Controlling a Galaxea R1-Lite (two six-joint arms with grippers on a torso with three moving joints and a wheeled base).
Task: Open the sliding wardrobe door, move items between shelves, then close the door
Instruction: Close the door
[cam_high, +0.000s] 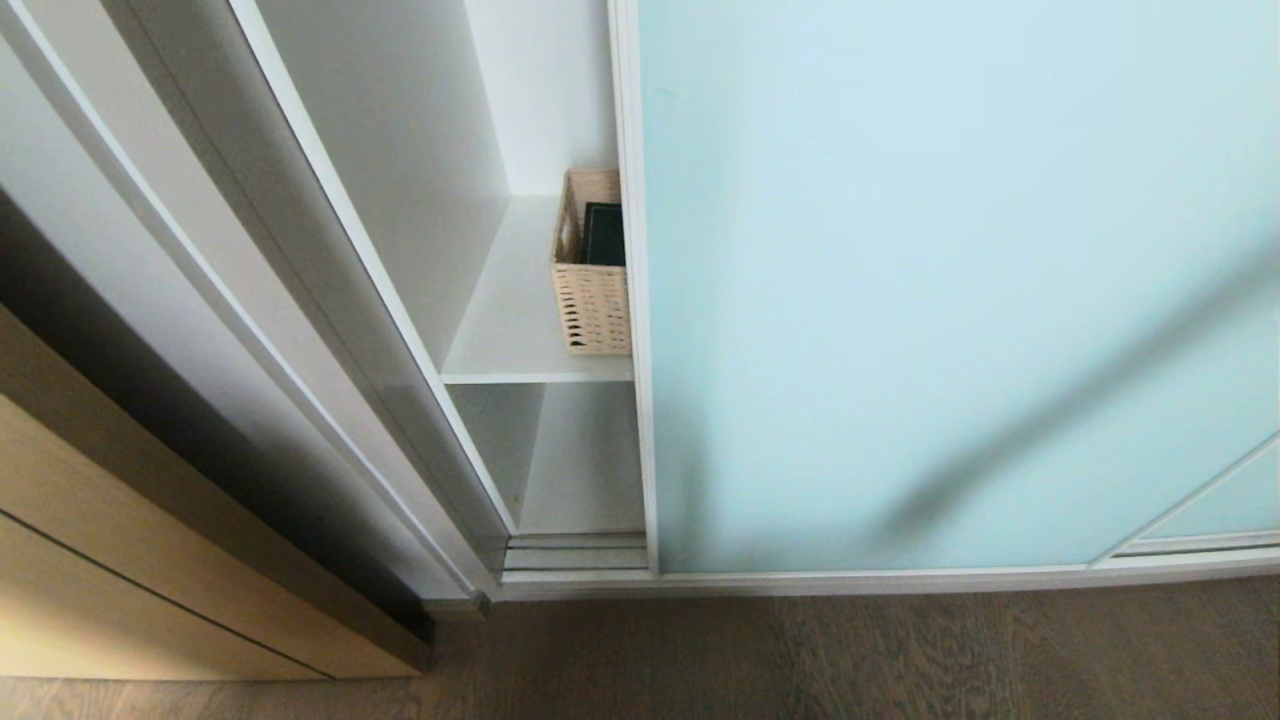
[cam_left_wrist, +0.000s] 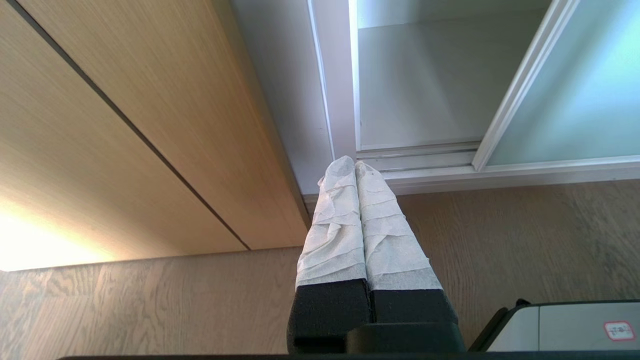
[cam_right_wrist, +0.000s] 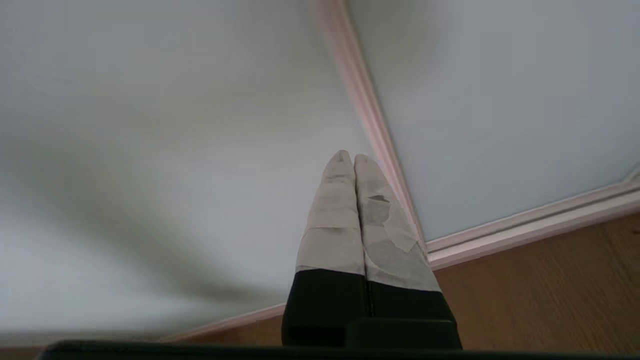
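The sliding wardrobe door (cam_high: 950, 290), frosted pale blue-green glass in a white frame, covers most of the head view, leaving a narrow gap at its left edge. Through the gap a tan wicker basket (cam_high: 590, 290) stands on a white shelf (cam_high: 510, 330), half hidden by the door, with a dark green bag (cam_high: 604, 234) inside it. A lower shelf (cam_high: 585, 470) lies beneath. My right gripper (cam_right_wrist: 348, 156) is shut and empty, close to the door's glass (cam_right_wrist: 150, 125) beside a frame strip (cam_right_wrist: 370, 125). My left gripper (cam_left_wrist: 354, 165) is shut and empty, low over the floor. Neither arm shows in the head view.
A light wood cabinet front (cam_high: 130, 560) stands at the left, beside the wardrobe's white side panel (cam_high: 300, 300). Brown wood-grain floor (cam_high: 800, 660) runs along the front. A second glass panel (cam_high: 1230, 500) overlaps at the lower right. Part of my base (cam_left_wrist: 565, 325) shows.
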